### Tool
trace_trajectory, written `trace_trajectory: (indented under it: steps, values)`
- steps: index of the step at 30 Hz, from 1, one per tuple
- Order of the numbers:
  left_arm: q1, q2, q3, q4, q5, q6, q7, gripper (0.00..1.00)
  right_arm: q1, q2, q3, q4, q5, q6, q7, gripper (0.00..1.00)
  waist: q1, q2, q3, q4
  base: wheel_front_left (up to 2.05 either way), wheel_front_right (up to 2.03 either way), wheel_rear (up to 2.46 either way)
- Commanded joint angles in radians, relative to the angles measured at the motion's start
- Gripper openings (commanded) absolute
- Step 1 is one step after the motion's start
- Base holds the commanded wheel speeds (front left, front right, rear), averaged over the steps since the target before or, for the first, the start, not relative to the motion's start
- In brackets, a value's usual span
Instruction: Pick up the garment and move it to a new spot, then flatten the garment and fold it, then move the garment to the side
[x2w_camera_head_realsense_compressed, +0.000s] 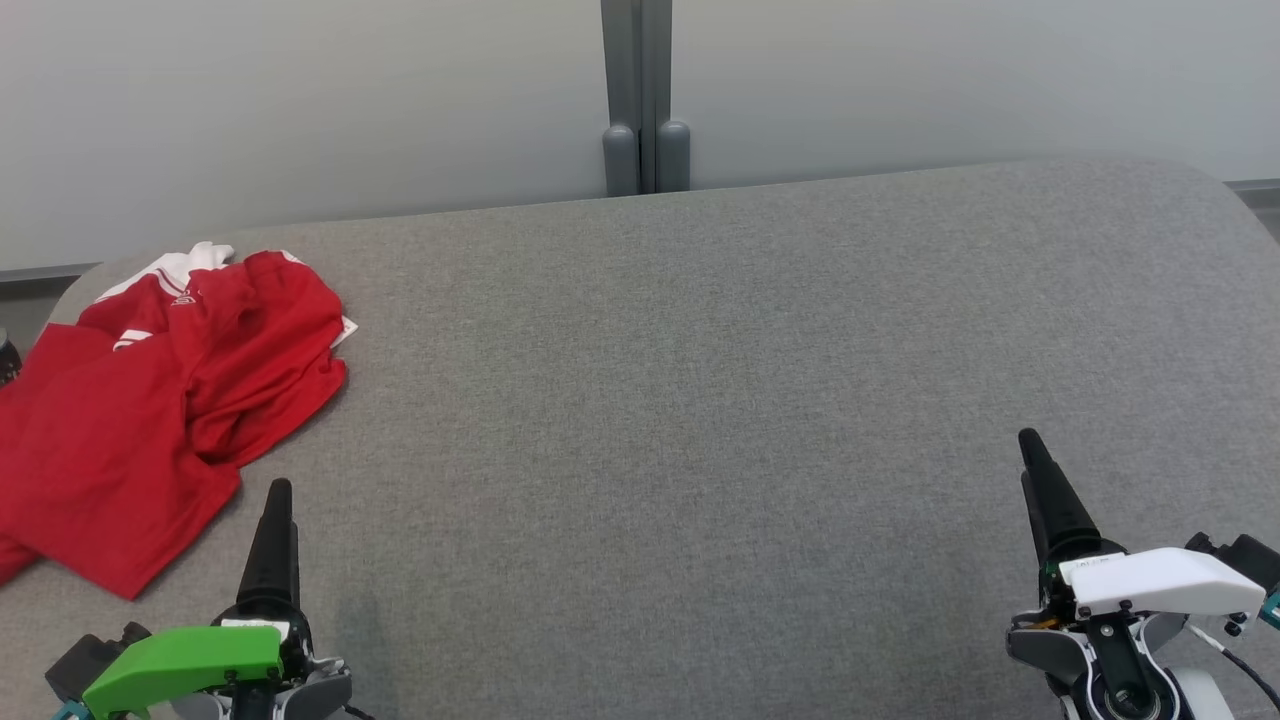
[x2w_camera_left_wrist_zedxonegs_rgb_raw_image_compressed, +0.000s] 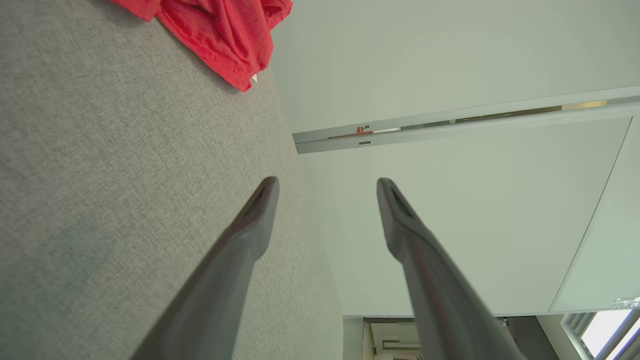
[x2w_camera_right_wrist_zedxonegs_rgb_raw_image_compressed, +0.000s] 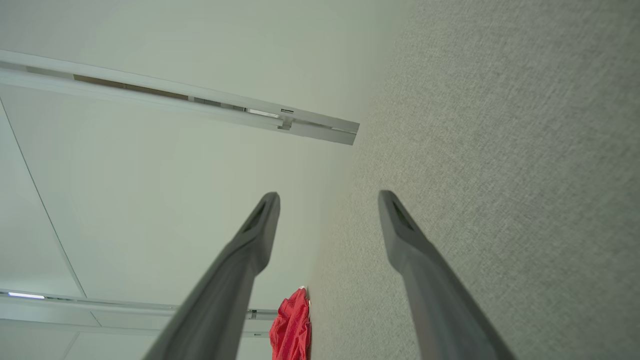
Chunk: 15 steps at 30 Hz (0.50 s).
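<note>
Carries a bright green, wedge-shaped cover (x2w_camera_head_realsense_compressed: 185, 660) on the left hand (x2w_camera_head_realsense_compressed: 278, 492), dotted with small dark screws and seated on a black and grey base with a teal edge at the outer corner. Wears a white cover (x2w_camera_head_realsense_compressed: 1160, 582) of the same shape on the right hand (x2w_camera_head_realsense_compressed: 1032, 442), with a small printed label, black screws, a round grey and black joint beneath and a thin black cable (x2w_camera_head_realsense_compressed: 1237, 657) trailing off the side. Ends both in long matte charcoal fingers (x2w_camera_left_wrist_zedxonegs_rgb_raw_image_compressed: 440, 290), tapering to narrow slotted tips.
</note>
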Motion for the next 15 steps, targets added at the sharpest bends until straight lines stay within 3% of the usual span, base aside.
trace_trajectory:
  steps: [1, 15]
  values:
    - [-0.001, 0.010, -0.002, -0.021, 0.045, -0.003, -0.012, 1.00, -0.003, -0.006, 0.007, -0.030, -0.057, 0.000, -0.013, 1.00, 0.0000, 0.0000, 0.000, 0.001, 0.00, 0.00, 0.00]
    - [0.025, 0.019, -0.018, -0.030, 0.358, -0.005, -0.067, 1.00, 0.017, -0.007, 0.039, -0.092, -0.430, 0.000, -0.068, 1.00, 0.0000, 0.0000, 0.001, 0.004, 0.00, 0.00, 0.00]
